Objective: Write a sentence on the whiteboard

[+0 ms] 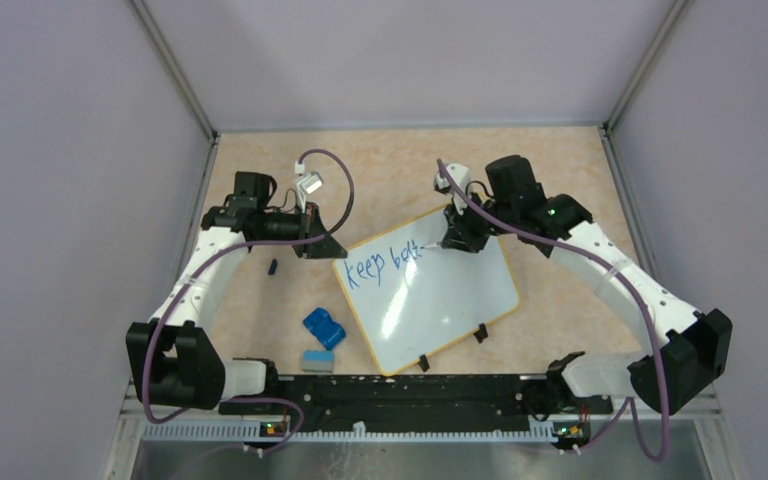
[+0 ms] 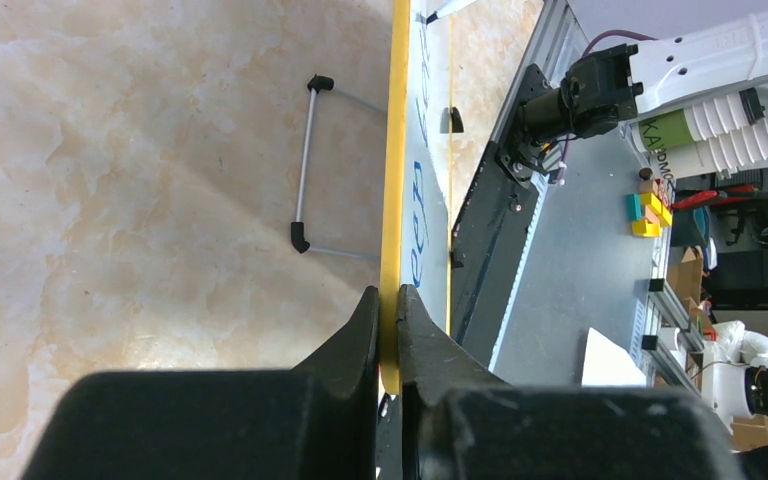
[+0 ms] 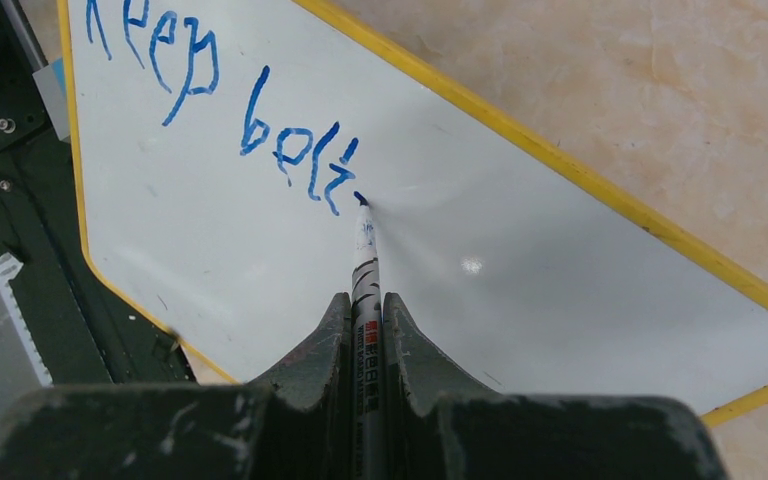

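Right gripper [image 3: 365, 305] clamped tight on a marker [image 3: 364, 255], tip touching the whiteboard [image 3: 260, 270] just ahead of the fingers, at the end of the blue sentence [image 3: 210, 110] beginning "keep". Left gripper [image 2: 388, 300] pinched on the board's edge.

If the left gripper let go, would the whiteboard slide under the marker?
Probably yes: the whiteboard looks thin and light, propped at a slant on a smooth table, so the marker could shove it. It seems stiff, since the left gripper steadies it by the rim alone.
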